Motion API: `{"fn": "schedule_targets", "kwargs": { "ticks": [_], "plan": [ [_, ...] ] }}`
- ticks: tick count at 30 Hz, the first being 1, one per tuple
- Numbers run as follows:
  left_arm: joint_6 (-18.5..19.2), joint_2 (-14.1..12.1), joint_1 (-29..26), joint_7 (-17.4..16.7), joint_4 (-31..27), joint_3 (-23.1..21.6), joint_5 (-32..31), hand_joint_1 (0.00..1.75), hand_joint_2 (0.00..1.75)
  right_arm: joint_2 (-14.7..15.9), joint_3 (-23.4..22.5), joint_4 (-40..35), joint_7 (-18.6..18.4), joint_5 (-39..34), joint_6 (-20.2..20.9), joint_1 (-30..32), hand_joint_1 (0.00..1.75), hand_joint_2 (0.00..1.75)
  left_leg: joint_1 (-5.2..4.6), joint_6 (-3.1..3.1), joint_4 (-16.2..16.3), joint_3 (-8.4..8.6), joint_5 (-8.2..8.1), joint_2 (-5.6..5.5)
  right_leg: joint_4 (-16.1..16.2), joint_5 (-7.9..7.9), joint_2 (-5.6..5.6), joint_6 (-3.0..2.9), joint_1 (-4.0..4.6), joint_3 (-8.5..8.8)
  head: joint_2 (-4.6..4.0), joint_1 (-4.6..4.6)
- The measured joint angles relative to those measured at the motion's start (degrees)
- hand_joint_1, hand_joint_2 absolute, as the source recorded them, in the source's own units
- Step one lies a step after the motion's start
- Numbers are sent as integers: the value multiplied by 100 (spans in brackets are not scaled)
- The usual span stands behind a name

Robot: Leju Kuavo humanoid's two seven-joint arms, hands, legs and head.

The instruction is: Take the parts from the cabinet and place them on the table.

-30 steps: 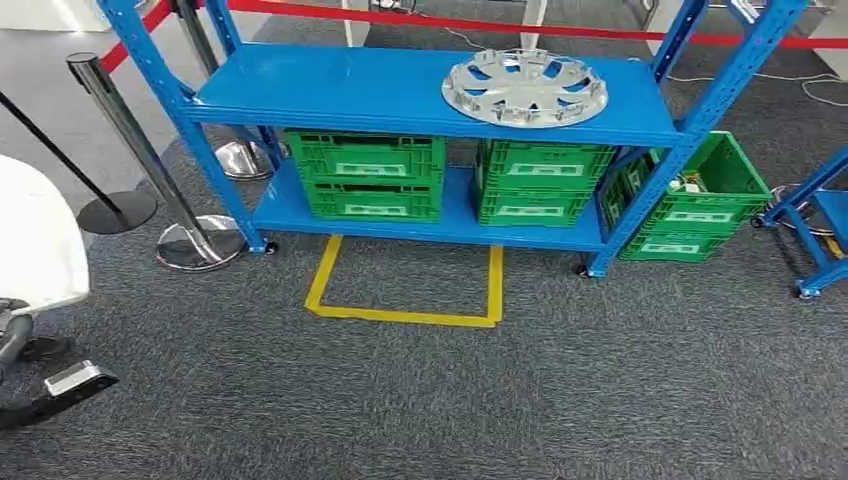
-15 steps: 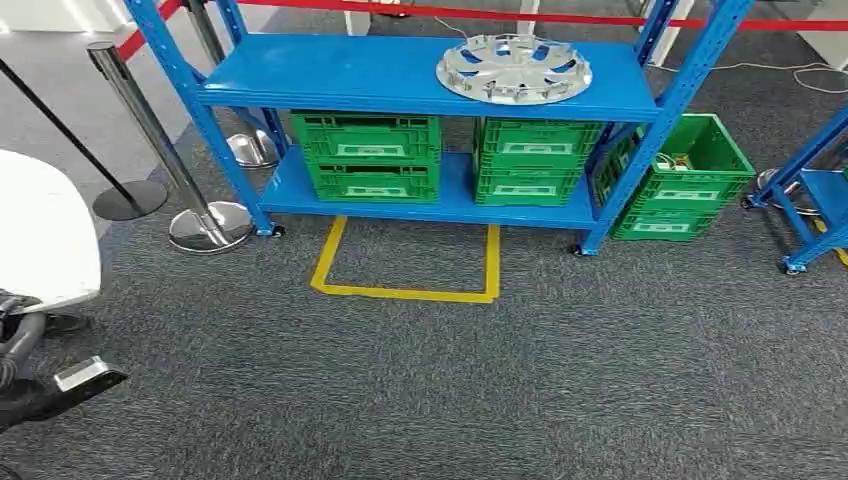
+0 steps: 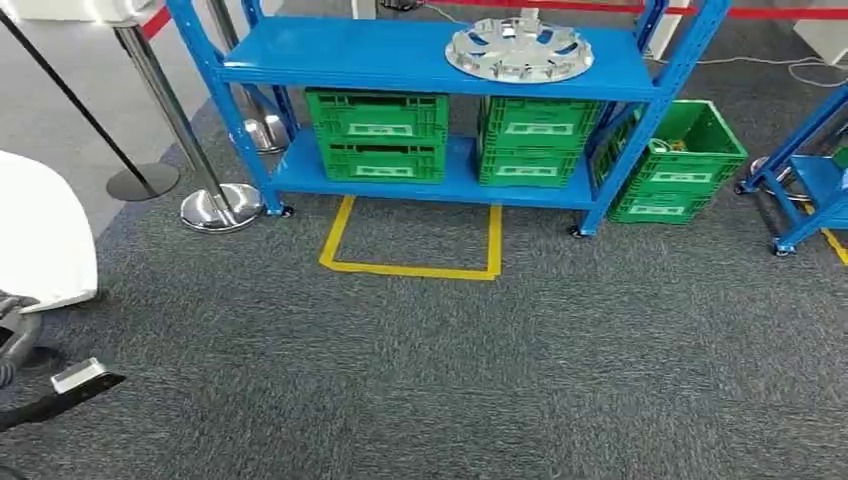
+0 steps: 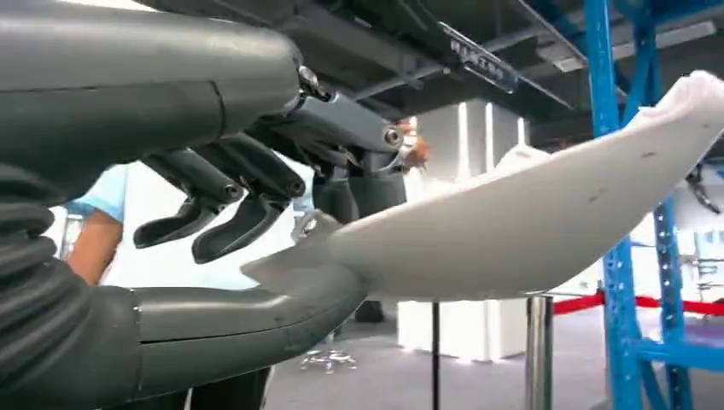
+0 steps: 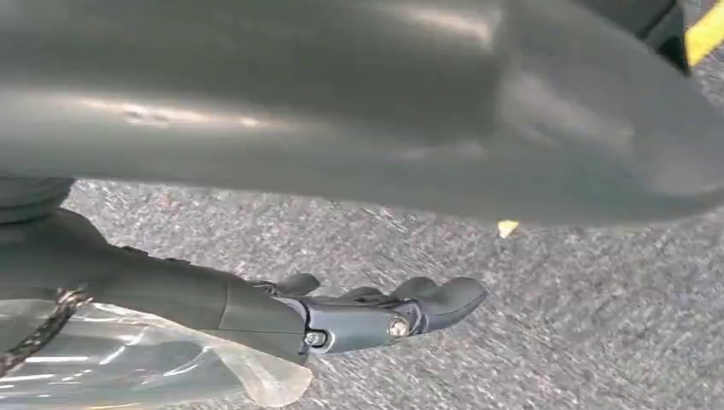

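We judge the white panel (image 4: 529, 231) in our left robot hand (image 4: 256, 213) light, stiff and slick; it rests on the thumb with the fingers (image 4: 213, 226) hanging apart above it, so support looks loose, and a hold nearer its thick end would be safer. Our right robot hand (image 5: 376, 312) is open and empty. The wheel cover (image 3: 519, 50) lies on the blue cabinet (image 3: 400, 60); the carpet (image 3: 450, 370) before it gives room, with the stanchion (image 3: 200, 170) close alongside.
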State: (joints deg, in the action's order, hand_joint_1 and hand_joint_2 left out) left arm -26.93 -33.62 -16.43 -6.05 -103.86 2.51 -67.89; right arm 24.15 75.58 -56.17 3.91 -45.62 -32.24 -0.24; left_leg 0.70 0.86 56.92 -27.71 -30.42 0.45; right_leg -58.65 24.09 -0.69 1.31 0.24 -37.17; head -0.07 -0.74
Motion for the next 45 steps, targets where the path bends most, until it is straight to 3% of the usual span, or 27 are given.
{"fn": "schedule_targets", "kwargs": {
  "ticks": [1, 2, 3, 4, 5, 6, 7, 9, 10, 13, 14, 15, 16, 17, 18, 19, 20, 22, 24, 26, 27, 28, 29, 35, 39, 45],
  "plan": [
    [-2, 0, -1, 7, 0, -15, 11, 175, 175, -2, 9, 0, -11, 7, 9, 14, 0, 0, -1, 43, 0, -80, 63, 0, -215, 290, 21, 33, -2, -128, 0, -18],
    [-2, 0, -2, 13, 0, -24, 15, 175, 175, -2, 5, 0, -13, 6, 11, 14, 0, 0, -3, 61, 0, -166, 131, 0, -662, 642, 45, 68, -16, -264, 0, -26],
    [-4, 2, -1, 17, 0, -31, 17, 175, 175, -2, 2, 0, -13, 9, 9, 9, 0, 0, -9, 61, 3, -237, 190, 1, -1088, 893, 47, 83, -22, -393, 0, -29],
    [-4, 7, -1, 24, 0, -44, 24, 175, 175, -2, 2, 0, -13, 11, 11, 4, 0, 0, -16, 60, 7, -321, 251, 1, -1488, 1109, 48, 97, -24, -487, 0, -24],
    [-4, 7, -1, 31, 0, -57, 31, 175, 175, -2, 2, 0, -13, 17, 13, 6, 0, 0, -19, 52, 20, -397, 312, 0, -1661, 1195, 48, 98, -25, -467, 0, -28],
    [-7, 7, -1, 44, 0, -59, 31, 175, 175, -2, 2, 0, -15, 20, 15, 11, 0, 0, -21, 46, 25, -457, 358, -1, -1556, 1143, 48, 91, -25, -304, 0, -24],
    [-9, 7, -1, 52, 0, -59, 35, 175, 175, -2, 2, 0, -15, 20, 15, 11, 0, 0, -24, 36, 29, -495, 395, -2, -1210, 1001, 48, 75, -24, -11, 0, -28],
    [-15, 7, 3, 59, 0, -59, 50, 175, 175, -2, -7, 0, -17, 22, 17, 1, 0, 0, -30, 4, 30, -544, 456, 0, -97, 663, 49, 4, -17, 776, 0, -28],
    [-15, 7, 7, 59, 0, -59, 50, 175, 175, -2, -13, 0, -17, 22, 17, -14, 0, 0, -34, -20, 32, -538, 485, 7, 279, 750, 53, -38, 3, 979, 0, -26],
    [-24, 4, 26, 61, 0, -61, 50, 175, 175, -2, -31, 0, -17, 33, 22, 3, 0, 0, -30, -130, 40, -583, 568, 9, 303, 682, 49, -105, 39, 934, 0, -18],
    [-31, -2, 30, 70, 0, -61, 61, 175, 175, -2, -31, 0, -17, 37, 30, 14, 0, 0, -28, -170, 29, -579, 597, 9, 325, 643, 49, -154, 44, 926, 0, -24],
    [-33, -9, 33, 74, 0, -57, 66, 175, 175, -4, -31, 0, -17, 42, 39, 7, 0, 0, -15, -193, 64, -603, 565, -1, 374, 567, 30, -200, -13, 930, 0, -24],
    [-39, -4, 37, 79, 0, -57, 72, 175, 175, -4, -35, 0, -17, 55, 52, -5, 0, 0, -17, -223, 207, -669, 388, -14, 373, 537, 23, -233, -10, 942, 0, 0],
    [-42, -4, 57, 92, 0, -57, 74, 175, 175, -4, -42, 0, -17, 59, 57, -7, 0, 0, -10, -249, 563, -798, 105, -17, 370, 509, 17, -273, -8, 913, 0, 18],
    [-46, -4, 64, 92, 2, -59, 83, 175, 175, -4, -42, 0, -17, 74, 63, -3, 0, 0, 0, -277, 1049, -964, -166, -17, 365, 476, 14, -278, -4, 881, 0, 15],
    [-46, -2, 63, 96, 2, -61, 83, 175, 175, -4, -42, 0, -20, 79, 70, 3, 0, 0, 6, -296, 1488, -1114, -353, -17, 361, 457, 12, -283, 3, 847, 0, 11],
    [-46, 2, 65, 98, 9, -64, 90, 175, 175, -4, -42, 0, -20, 81, 72, 8, 0, 0, 8, -312, 1739, -1178, -415, -17, 350, 443, 13, -282, 6, 816, 0, 15],
    [-46, 15, 90, 101, 22, -70, 98, 175, 175, -4, -46, 2, -20, 85, 77, 9, 0, 0, 9, -316, 1479, -976, -176, -16, 310, 431, 16, -274, 7, 768, 0, 15],
    [-46, 13, 106, 109, 24, -68, 114, 175, 175, -4, -57, 0, -22, 87, 76, 6, 0, 0, 8, -274, 456, -423, 305, -17, 240, 442, 21, -259, 7, 746, 0, 15],
    [-48, 13, 115, 114, 26, -66, 116, 175, 175, -7, -68, 0, -22, 92, 76, -5, 0, 0, -27, -198, 87, -264, 269, -18, 171, 450, 28, -214, 52, 679, 0, 20],
    [-50, 2, 137, 120, 28, -63, 118, 175, 175, -7, -81, 0, -24, 92, 79, -2, 0, 0, -23, -165, 59, -292, 253, -15, 157, 436, 29, -191, 50, 624, 0, 7],
    [-50, 11, 131, 118, 28, -68, 120, 175, 175, -4, -87, 0, -28, 92, 79, 3, 0, 0, -15, -179, 42, -319, 270, -15, 138, 457, 30, -261, 69, 597, 0, 11],
    [-50, 11, 128, 120, 31, -68, 125, 175, 175, -4, -87, 0, -33, 90, 79, 5, 0, 0, -25, -169, 42, -326, 277, -18, 143, 439, 26, -276, 60, 583, 0, 2],
    [-50, 11, 151, 125, 31, -70, 125, 175, 175, -5, -94, 0, -35, 90, 79, 5, 0, 0, -58, -109, 47, -360, 312, -16, 191, 361, 33, -165, 27, 570, 0, 7],
    [-50, 9, 156, 125, 31, -70, 131, 175, 175, -4, -94, 0, -37, 90, 79, 5, 0, 0, -69, -84, 50, -382, 329, -16, 192, 339, 32, -131, 16, 544, 0, 9],
    [-50, 9, 160, 125, 31, -70, 133, 175, 175, -7, -103, 0, -52, 87, 79, 7, 0, 0, -68, -82, 51, -389, 342, -16, 190, 335, 32, -127, 17, 533, 0, 11]
  ]
}}
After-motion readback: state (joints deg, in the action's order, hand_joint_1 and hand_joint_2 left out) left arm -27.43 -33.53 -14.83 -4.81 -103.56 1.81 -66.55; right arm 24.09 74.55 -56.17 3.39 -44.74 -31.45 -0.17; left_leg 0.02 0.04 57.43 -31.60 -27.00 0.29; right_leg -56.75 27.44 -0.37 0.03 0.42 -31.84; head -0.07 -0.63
